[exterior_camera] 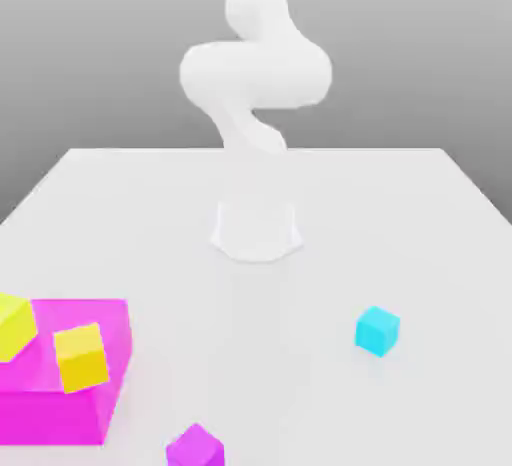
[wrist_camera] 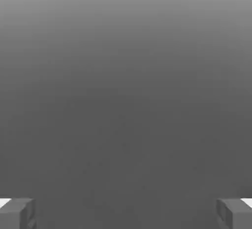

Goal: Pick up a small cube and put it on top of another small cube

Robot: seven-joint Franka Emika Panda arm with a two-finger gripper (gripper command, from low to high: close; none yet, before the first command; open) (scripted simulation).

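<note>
Small cyan cube (exterior_camera: 377,331), flat on table, exterior view's right.

No text, label, brand, number or sign can be read on anything in either view.

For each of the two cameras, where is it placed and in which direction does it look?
Exterior view: off the arm, above the near edge of the white table, facing the white arm across it; the small cyan cube, small magenta cube, big magenta block and yellow cubes lie near.
Hand view: on the hand, facing plain grey; two fingertips of the open end effector show at the corners.
Shared: nothing recognisable beyond the grey backdrop.
</note>
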